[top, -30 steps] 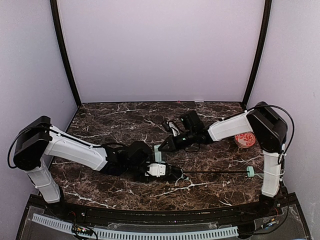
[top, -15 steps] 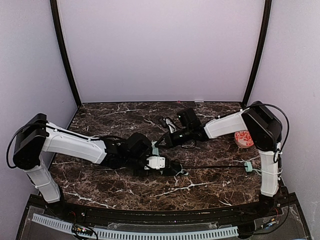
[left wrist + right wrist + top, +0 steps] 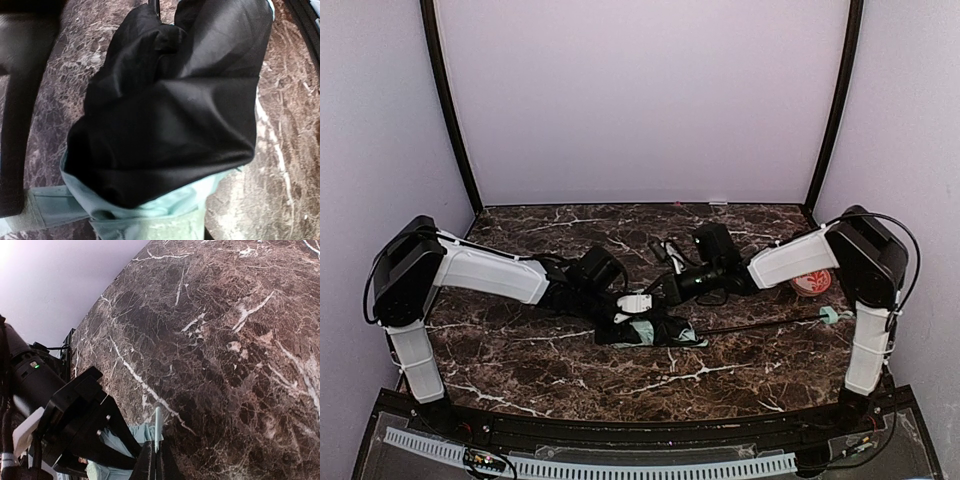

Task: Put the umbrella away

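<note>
The umbrella (image 3: 655,332) lies folded as a black and mint-green bundle at the table's middle. Its thin black shaft (image 3: 760,324) runs right to the mint handle (image 3: 828,316). My left gripper (image 3: 638,302) sits at the bundle's far edge. In the left wrist view black lining (image 3: 170,110) and mint fabric (image 3: 170,220) fill the frame and hide the fingers. My right gripper (image 3: 665,292) is just right of the left one. In the right wrist view it (image 3: 156,460) is shut on a thin mint strip (image 3: 157,427) of the umbrella.
A small orange-and-white patterned round object (image 3: 810,283) sits at the right, partly behind the right arm. The dark marble table (image 3: 520,350) is walled by pale panels at the back and sides. The left arm's black wrist (image 3: 75,420) is close beside the right fingers.
The left gripper has drawn back toward the far side, and the fabric bundle has bunched up below it. The shaft and handle have swung up and right. The right gripper shifted slightly right.
</note>
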`<state>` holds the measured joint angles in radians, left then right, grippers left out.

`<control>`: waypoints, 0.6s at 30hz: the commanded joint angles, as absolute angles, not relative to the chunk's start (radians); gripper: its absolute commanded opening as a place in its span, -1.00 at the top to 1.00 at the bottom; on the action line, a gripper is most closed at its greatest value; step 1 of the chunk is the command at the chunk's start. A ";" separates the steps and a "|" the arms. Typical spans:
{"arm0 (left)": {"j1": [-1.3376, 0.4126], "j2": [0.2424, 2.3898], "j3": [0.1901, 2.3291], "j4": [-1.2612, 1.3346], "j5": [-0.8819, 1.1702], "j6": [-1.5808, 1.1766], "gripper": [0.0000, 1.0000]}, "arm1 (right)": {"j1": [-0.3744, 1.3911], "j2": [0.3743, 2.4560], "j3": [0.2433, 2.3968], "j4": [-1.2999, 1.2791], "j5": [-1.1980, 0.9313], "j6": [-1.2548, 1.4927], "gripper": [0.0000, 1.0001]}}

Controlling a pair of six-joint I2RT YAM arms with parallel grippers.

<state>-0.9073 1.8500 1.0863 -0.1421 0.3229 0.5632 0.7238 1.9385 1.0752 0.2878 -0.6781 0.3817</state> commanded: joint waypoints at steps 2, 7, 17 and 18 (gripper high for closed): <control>-0.927 1.901 1.037 -0.359 0.540 0.491 0.95 | 0.707 1.800 1.005 0.690 -0.660 0.452 1.00; -0.918 1.921 1.045 -0.354 0.539 0.467 0.95 | 0.719 1.767 0.928 0.773 -0.702 0.490 1.00; -0.857 1.958 1.064 -0.350 0.620 0.387 0.81 | 0.786 1.702 0.766 0.892 -0.742 0.413 1.00; -0.849 1.963 1.067 -0.351 0.621 0.375 0.75 | 0.795 1.698 0.756 0.881 -0.737 0.392 1.00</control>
